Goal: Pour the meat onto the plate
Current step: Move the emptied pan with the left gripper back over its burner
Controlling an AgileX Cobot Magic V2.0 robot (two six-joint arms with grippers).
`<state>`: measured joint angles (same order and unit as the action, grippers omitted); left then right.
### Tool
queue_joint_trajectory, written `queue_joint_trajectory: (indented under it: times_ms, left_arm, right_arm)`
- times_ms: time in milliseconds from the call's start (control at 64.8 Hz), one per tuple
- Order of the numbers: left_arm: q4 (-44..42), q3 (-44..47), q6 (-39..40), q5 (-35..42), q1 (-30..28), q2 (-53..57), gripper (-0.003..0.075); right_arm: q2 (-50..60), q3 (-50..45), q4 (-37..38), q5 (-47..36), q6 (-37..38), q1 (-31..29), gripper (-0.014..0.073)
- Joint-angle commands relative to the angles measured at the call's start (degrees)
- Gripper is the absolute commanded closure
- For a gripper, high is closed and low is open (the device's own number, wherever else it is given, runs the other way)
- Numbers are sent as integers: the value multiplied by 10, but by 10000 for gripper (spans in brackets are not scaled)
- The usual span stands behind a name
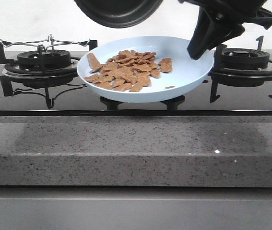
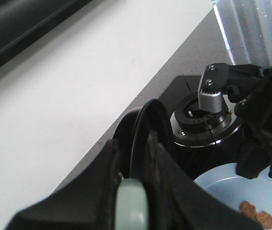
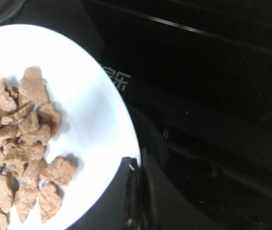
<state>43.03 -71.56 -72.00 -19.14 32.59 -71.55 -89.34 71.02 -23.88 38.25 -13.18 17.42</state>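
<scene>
Up front, a speckled grey stone counter (image 1: 136, 153) runs the width of the scene, its matte edge meeting the glossy black glass of a stove top (image 1: 78, 98). Just behind that edge, the plate (image 1: 183, 76), a round, shallow, pale blue-white dish with a smooth sheen and a raised rim, is held tilted above the glass between two burners. The meat (image 1: 128, 71), a loose heap of thin, orange-brown, ragged-edged slices, lies on the plate's left half, with one stray crumb nearer the front rim. The right gripper (image 1: 204, 40), black and angular, is clamped on the plate's right rim; in the right wrist view its dark fingers (image 3: 136, 191) pinch the white edge just beside the meat (image 3: 20, 158). To the left stands a burner (image 1: 43, 60) with black iron pan supports and a bent wire rack; its twin (image 1: 245, 58) sits to the right. Above the plate's far rim hangs the rounded black underside of a frying pan (image 1: 119, 12), lifted clear of the meat. The left gripper (image 2: 133, 201) is closed around the pan's handle (image 2: 150, 124), its pale green end showing between the dark fingers. Farthest back is a plain white wall (image 1: 30, 19).
</scene>
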Motion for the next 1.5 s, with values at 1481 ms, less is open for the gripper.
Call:
queue_joint_trajectory:
  times_ms: [1481]
  left_arm:
    - [608,-58,221,-348,-517,-256,741]
  right_arm:
    - [24,13,-17,-26,-3,-2,713]
